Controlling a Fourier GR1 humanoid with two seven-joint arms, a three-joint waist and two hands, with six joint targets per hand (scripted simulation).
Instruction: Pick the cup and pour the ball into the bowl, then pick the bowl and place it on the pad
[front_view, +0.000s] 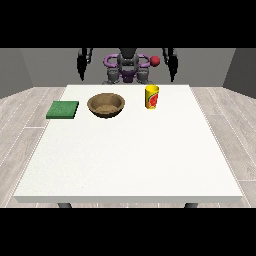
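Yellow cup (152, 97) stood untouched near the table's (125, 165) far edge, bowl (106, 105) off the pad (63, 109), both hands (172, 67) (82, 67) hanging, fingers unreadable.

Room: white surface (125, 160) fills most of the view, square-cut edges, two dark legs (64, 205) just visible under the near edge. Floor (20, 130) is light grey wood-look planks, wide seams, running on both sides of the surface. Back wall (50, 65) plain mid-grey, side walls (240, 75) darker grey (angled in at the corners). Light even and soft, no hard shadows
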